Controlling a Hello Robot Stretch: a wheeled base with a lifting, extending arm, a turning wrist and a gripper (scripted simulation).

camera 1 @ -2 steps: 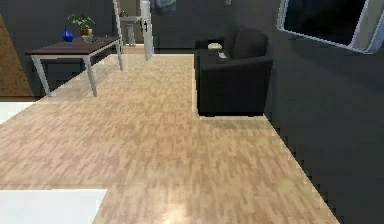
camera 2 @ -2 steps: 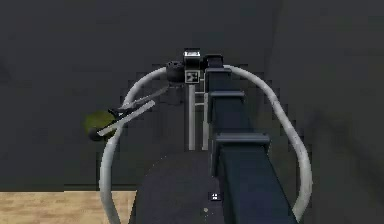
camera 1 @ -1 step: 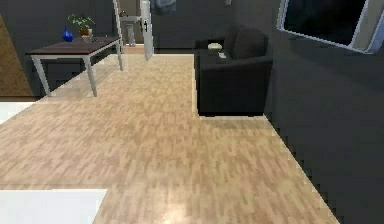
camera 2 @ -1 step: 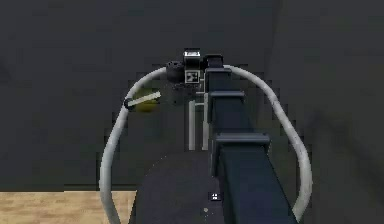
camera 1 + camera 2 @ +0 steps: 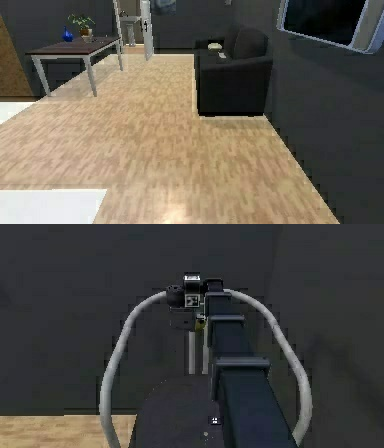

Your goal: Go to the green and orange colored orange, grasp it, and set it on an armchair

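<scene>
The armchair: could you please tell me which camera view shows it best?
The forward view: the dark armchair stands whole on the wood floor, right of centre, so its seat and arms are plain. The arm side view instead faces a dark wall, with the arm and gripper in front.

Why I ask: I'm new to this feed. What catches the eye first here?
In the forward view, a dark armchair stands right of centre, and a table with a potted plant stands at upper left. In the arm side view, the dark arm rises from the bottom edge, its gripper against a dark wall.
</scene>
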